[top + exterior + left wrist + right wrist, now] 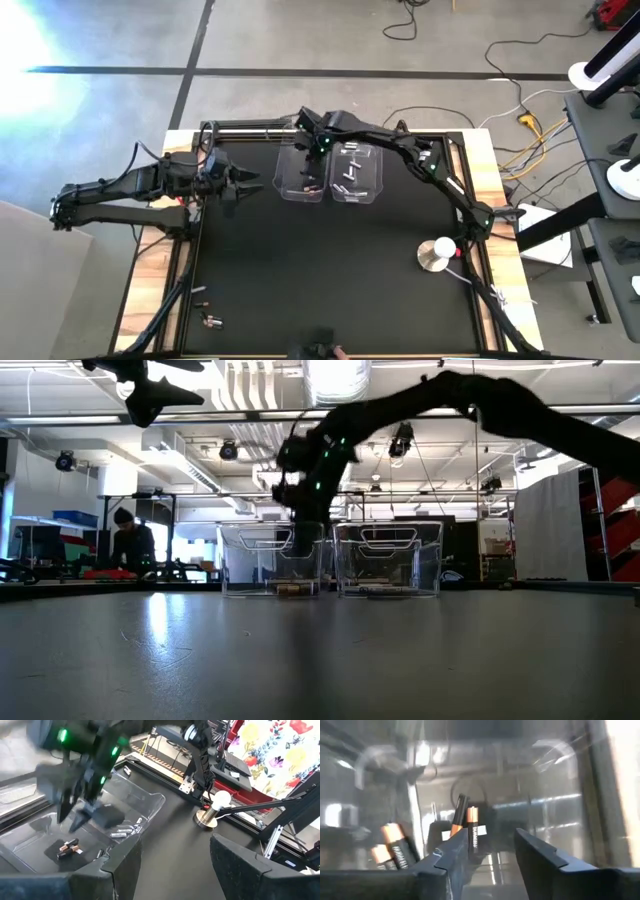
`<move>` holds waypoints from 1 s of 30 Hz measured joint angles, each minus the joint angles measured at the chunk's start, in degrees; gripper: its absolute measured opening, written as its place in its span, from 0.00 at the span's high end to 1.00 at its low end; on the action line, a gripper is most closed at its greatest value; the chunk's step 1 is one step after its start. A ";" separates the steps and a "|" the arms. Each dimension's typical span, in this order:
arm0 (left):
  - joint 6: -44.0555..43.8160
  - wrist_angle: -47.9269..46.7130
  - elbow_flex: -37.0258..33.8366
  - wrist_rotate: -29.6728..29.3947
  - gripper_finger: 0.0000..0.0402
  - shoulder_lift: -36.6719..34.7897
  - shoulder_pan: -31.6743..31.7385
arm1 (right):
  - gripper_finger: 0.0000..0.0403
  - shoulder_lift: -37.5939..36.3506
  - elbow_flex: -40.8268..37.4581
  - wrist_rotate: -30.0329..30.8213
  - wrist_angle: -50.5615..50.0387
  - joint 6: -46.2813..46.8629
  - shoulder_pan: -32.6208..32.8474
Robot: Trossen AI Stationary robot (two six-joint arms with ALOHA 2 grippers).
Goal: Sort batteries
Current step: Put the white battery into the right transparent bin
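Two clear bins stand side by side at the table's far middle. The left bin [302,175] holds dark, copper-ended batteries [67,848] that lie on its floor, also in the right wrist view [471,827]. The right bin [358,172] holds silver-white batteries [125,830]. My right gripper [490,847] hangs inside the top of the left bin [272,558], pointing steeply down, open, with nothing between its fingers. My left gripper [250,188] waits open above the table, left of the bins. A few loose batteries [205,320] lie on the mat near the front left corner.
A round white bulb on a metal stand [434,255] sits on the mat toward the right edge. Black frame rails [185,280] run along the table's sides. The dark mat [320,270] between the bins and the near edge is open. A person [130,545] stands in the room behind.
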 joint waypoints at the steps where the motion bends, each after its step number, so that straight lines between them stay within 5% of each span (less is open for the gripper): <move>1: 0.05 0.01 0.00 0.00 0.47 0.02 0.00 | 0.61 -1.43 0.10 0.22 -0.75 0.57 0.00; 15: 0.53 0.03 0.00 0.00 0.47 0.07 0.00 | 0.59 -25.57 -6.82 15.66 -7.72 10.39 -4.99; 21: 0.21 0.06 0.00 0.00 0.47 0.25 0.00 | 0.58 -36.85 -24.98 28.31 -3.02 24.01 -9.84; 25: 0.19 0.06 0.00 0.00 0.47 0.50 0.00 | 0.58 -43.55 -38.90 39.25 -3.09 43.88 -12.86; 30: 0.17 0.08 0.00 -0.02 0.47 1.34 0.00 | 0.62 -48.44 -55.16 36.39 -3.36 63.66 -17.15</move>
